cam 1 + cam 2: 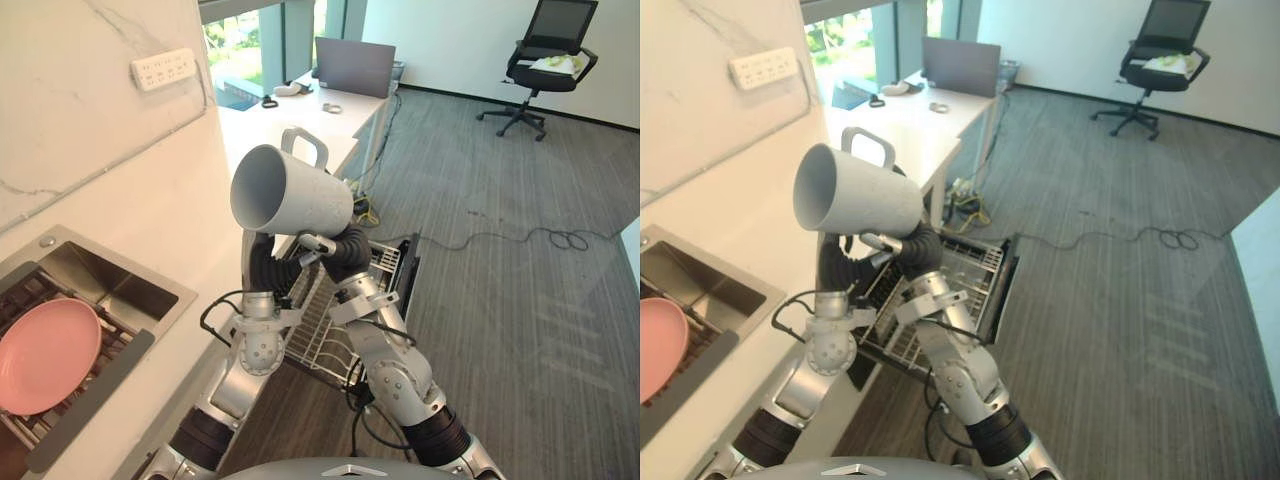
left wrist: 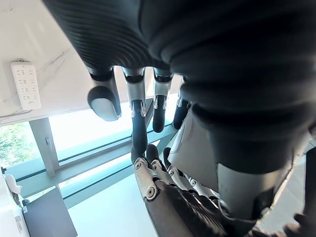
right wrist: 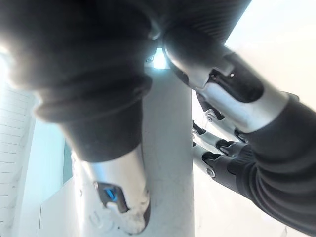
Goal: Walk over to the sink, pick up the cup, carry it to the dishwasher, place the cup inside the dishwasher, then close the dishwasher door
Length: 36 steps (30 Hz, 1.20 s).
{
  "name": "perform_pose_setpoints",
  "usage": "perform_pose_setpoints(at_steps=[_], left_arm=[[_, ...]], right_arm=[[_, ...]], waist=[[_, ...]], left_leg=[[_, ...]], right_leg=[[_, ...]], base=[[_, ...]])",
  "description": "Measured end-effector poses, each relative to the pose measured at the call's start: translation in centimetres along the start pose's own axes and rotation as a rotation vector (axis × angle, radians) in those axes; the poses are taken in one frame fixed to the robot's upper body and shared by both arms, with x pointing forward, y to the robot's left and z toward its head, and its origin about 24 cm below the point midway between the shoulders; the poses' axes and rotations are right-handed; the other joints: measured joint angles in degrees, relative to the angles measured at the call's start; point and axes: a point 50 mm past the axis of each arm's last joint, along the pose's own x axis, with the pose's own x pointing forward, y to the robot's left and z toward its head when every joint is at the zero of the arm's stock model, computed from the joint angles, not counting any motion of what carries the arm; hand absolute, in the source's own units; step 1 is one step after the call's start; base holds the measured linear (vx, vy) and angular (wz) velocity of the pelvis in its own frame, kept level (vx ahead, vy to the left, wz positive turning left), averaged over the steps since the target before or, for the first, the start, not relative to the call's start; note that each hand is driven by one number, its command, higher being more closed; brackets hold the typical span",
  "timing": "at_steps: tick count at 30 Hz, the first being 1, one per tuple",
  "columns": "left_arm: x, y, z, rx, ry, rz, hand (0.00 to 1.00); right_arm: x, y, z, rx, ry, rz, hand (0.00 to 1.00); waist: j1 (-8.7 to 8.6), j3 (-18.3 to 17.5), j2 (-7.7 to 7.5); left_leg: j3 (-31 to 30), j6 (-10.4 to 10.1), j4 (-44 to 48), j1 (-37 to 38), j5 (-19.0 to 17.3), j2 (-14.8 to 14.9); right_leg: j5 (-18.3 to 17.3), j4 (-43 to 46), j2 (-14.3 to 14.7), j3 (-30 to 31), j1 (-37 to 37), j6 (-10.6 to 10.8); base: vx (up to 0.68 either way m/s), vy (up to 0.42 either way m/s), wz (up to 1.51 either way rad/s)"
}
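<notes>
The cup [image 1: 295, 195], a large pale grey mug with a handle on top, is held high and tilted, its mouth turned to the left. My right hand [image 1: 345, 255] is open against its lower wall; the right wrist view shows the thumb [image 3: 118, 192] pressed on the cup [image 3: 168, 148]. My left hand [image 1: 265, 265] stands upright right under the mouth end. Its fingers [image 2: 138, 123] are nearly straight and reach up against the cup. The dishwasher's wire rack [image 1: 325, 330] is pulled out below both hands.
At the left, a steel sink [image 1: 100, 280] in the white counter holds a pink plate [image 1: 45, 355]. Farther off are a white desk [image 1: 300, 110] with a laptop [image 1: 355, 65] and an office chair [image 1: 545, 60]. A cable [image 1: 520, 238] lies on the carpet.
</notes>
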Motion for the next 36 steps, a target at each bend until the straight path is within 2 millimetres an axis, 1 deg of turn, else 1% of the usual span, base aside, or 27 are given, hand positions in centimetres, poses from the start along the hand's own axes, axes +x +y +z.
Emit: perform_pose_setpoints(at_steps=[6,15,20,23,25,26,27,30,34,36], left_arm=[[-0.1,0.0,-0.1,0.001,0.004,-0.006,1.0],[-0.3,0.5,-0.6,0.001,0.036,0.011,1.0],[-0.2,0.7,-0.7,0.005,0.039,0.021,1.0],[0.0,1.4,-1.0,0.015,0.052,0.053,1.0],[0.1,1.7,-1.2,0.007,0.063,0.065,1.0],[0.2,1.8,-1.3,-0.006,0.074,0.061,1.0],[0.3,1.9,-1.4,-0.017,0.084,0.055,0.0],[0.4,2.1,-1.6,-0.04,0.1,0.017,0.0],[0.7,2.1,-1.2,-0.083,0.111,-0.056,0.0],[0.8,2.2,-1.3,-0.099,0.126,-0.073,0.0]], right_arm=[[0.0,-0.1,0.2,-0.001,-0.018,-0.005,0.0],[0.1,-1.1,1.3,-0.015,-0.069,-0.045,0.0],[0.1,-1.1,1.3,-0.019,-0.071,-0.031,0.0],[0.0,-1.1,1.3,-0.02,-0.063,-0.02,0.0],[-0.2,-1.1,1.0,-0.025,-0.038,-0.004,0.0],[-0.3,-1.0,0.6,-0.069,0.0,0.02,0.0],[-0.3,-1.0,0.2,-0.115,0.034,0.04,0.0],[-0.7,-1.8,-0.2,-0.309,0.113,0.068,0.0],[-0.9,-2.8,-0.4,-0.478,0.204,0.098,0.0],[-0.7,-3.0,0.0,-0.542,0.205,0.106,0.0]], waist=[[0.01,-0.06,0.1],[0.0,-0.07,0.1],[0.02,-0.07,0.09],[-0.02,-0.06,0.09],[0.01,-0.06,0.08],[0.0,-0.07,0.08],[-0.01,-0.07,0.07],[0.38,-0.09,0.0],[0.59,-0.11,-0.05],[0.49,-0.11,-0.05]], left_leg=[[-0.15,0.0,0.0,-0.02,0.0,0.01],[-0.46,0.01,0.0,-0.06,0.01,0.02],[-0.53,0.01,0.0,-0.06,0.01,0.03],[-0.57,0.01,0.0,-0.06,0.01,0.05],[-0.69,0.01,0.0,-0.06,0.01,0.05],[-0.78,0.01,0.0,-0.06,0.01,0.05],[-0.84,0.01,0.0,-0.06,0.01,0.05],[-1.15,0.01,0.0,-0.05,0.01,0.05],[-1.22,0.01,0.0,-0.05,0.01,0.08],[-1.23,0.01,0.0,-0.04,0.01,0.11]], right_leg=[[-0.02,-0.01,0.0,-0.1,0.03,0.03],[-0.08,0.0,-0.02,-0.44,0.16,0.11],[-0.08,0.0,-0.01,-0.51,0.2,0.13],[-0.1,0.0,-0.01,-0.55,0.22,0.13],[-0.12,0.0,-0.02,-0.68,0.29,0.17],[-0.13,0.01,-0.02,-0.77,0.34,0.19],[-0.14,0.01,-0.02,-0.84,0.38,0.2],[-0.14,-0.01,-0.05,-1.17,0.57,0.28],[-0.04,0.01,-0.05,-1.27,0.62,0.44],[-0.04,-0.01,-0.03,-1.28,0.62,0.43]], base=[[0.0,0.0,0.0],[0.0,0.0,0.0],[0.0,0.0,0.0],[0.0,0.0,0.0],[0.0,0.0,0.02],[0.0,0.0,0.04],[0.0,0.0,0.04],[0.0,-0.005,0.05],[0.0,-0.005,0.01],[0.0,0.0,0.0]])
